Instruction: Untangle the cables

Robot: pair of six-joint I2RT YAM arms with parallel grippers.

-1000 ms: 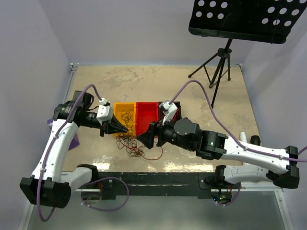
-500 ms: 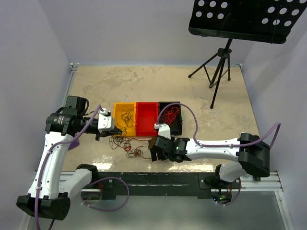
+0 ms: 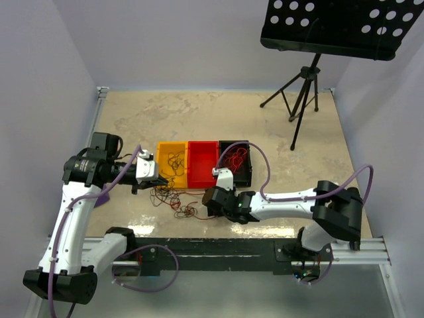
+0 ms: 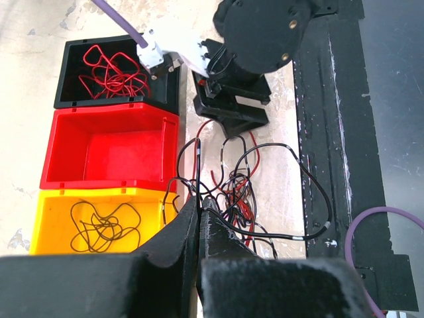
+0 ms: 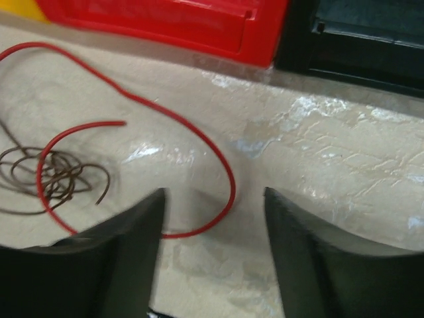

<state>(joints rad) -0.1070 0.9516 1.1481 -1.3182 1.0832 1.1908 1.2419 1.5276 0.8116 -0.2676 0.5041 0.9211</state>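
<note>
Table (image 3: 199, 112) looked stone-like, mottled, glossy with glare toward near edge. Yellow bin (image 4: 50, 235), red bin (image 4: 106, 149), black bin (image 4: 99, 103) were smooth moulded plastic, slight sheen. Cables (image 4: 237, 196) had smooth plastic coating. Right gripper (image 5: 213, 195) was matt black plastic. Rail (image 4: 331, 132) along near edge looked like scuffed black metal.

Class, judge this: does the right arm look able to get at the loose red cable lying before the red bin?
Probably yes: the right gripper stands open low over the table, and the red cable curves between its fingers, nothing blocking.
</note>
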